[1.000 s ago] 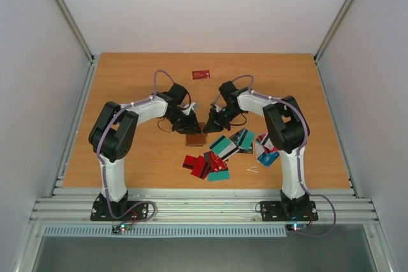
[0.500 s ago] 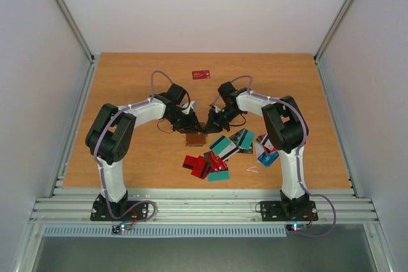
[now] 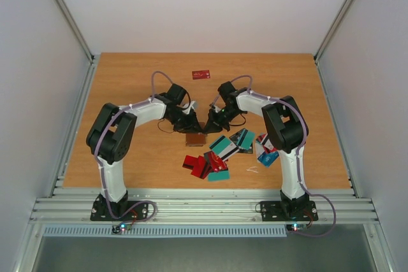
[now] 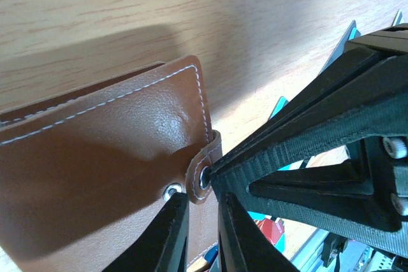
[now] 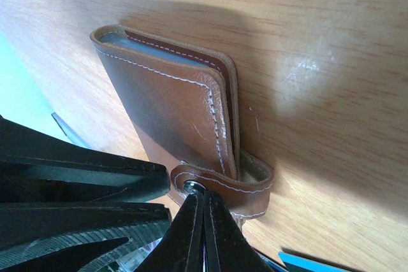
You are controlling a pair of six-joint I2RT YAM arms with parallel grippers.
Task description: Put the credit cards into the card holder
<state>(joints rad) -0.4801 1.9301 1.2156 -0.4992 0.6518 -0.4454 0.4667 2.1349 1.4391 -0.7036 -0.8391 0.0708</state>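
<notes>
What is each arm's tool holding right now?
Left tool: fingers nearly together at the card holder; whether it grips cannot be told.
Right tool: closed on the card holder's strap.

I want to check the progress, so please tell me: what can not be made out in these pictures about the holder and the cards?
- Holder contents: it is closed; the right wrist view shows only a grey edge inside.
- Strap grip: in both wrist views the fingers meet it at the snap, hiding whether they pinch it.
- Far card print: top view, too small.
- Pile count: top view, cards overlap.
</notes>
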